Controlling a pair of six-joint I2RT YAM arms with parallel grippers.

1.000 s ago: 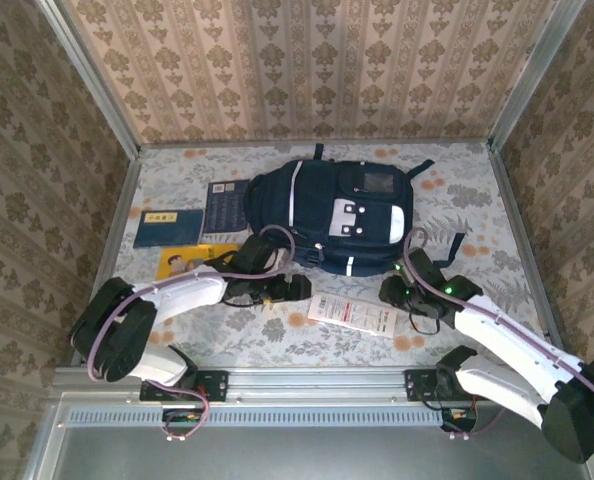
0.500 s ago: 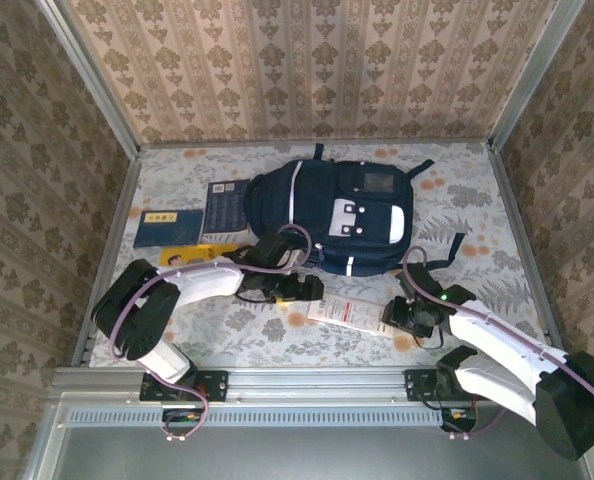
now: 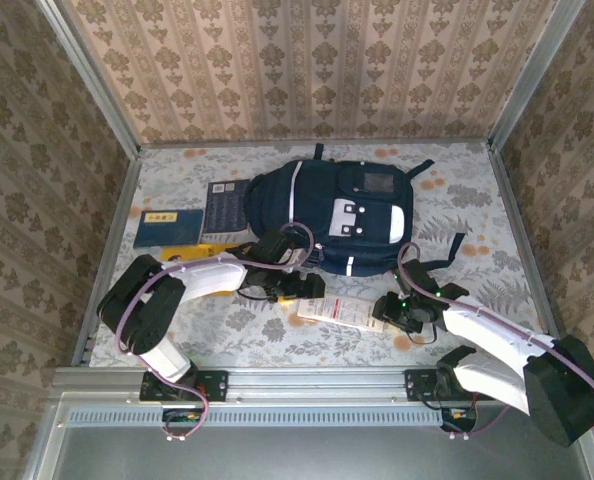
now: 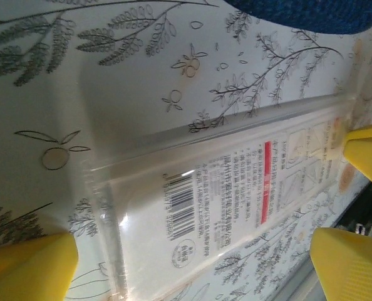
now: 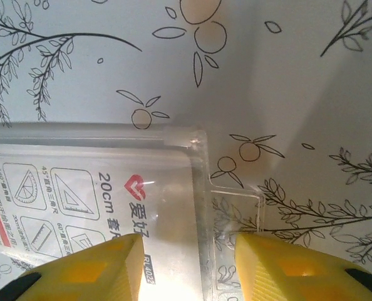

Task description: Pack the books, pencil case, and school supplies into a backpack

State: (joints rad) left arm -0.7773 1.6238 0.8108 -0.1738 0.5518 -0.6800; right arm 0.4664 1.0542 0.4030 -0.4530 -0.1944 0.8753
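Navy backpack (image 3: 342,215); white, red-printed packet (image 3: 339,312); book (image 3: 209,247) maybe orange.

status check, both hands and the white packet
left hand open, straddling white packet. right hand open at its other end. packet flat, outside backpack. nothing atop it.

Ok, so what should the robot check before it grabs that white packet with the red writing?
1. White packet lies flat on the table, apart from the backpack: ok.
2. Left end effector is open at one end of the packet: ok.
3. Right end effector is open at the other end, with a finger on either side of the packet's clear edge: ok.
4. The two end effectors are apart from each other, with the packet between them: ok.
5. Backpack is unzipped and ready to take the packet: cannot tell.
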